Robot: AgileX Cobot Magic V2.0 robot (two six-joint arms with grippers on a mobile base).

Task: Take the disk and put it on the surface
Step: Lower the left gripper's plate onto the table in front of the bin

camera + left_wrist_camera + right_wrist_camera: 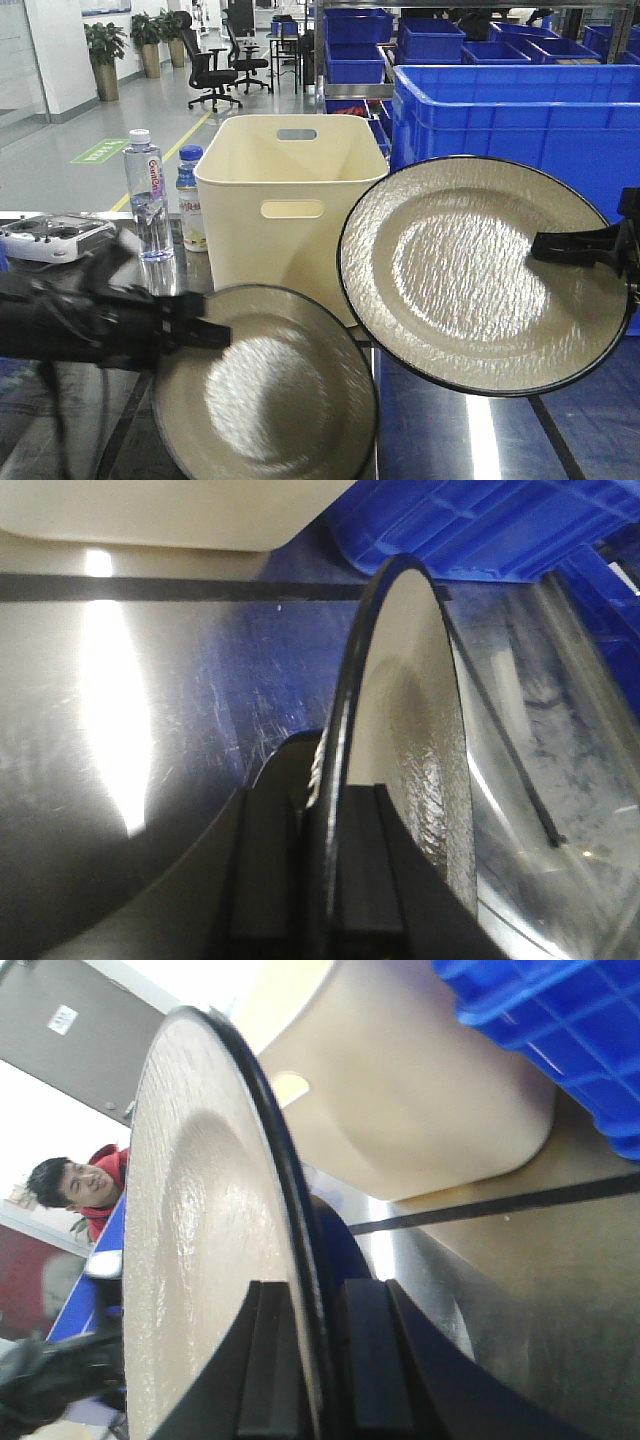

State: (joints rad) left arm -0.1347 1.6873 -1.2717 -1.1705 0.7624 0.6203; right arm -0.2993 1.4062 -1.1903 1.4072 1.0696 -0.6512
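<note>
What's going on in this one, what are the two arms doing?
Each arm holds a disk by its rim. The left gripper is shut on the lower disk, low over the steel tabletop. The right gripper is shut on the higher disk, held up near the cream bin. Neither disk lies flat on the tabletop yet.

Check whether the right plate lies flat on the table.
No, the right gripper holds the plate up on edge by its rim.
</note>
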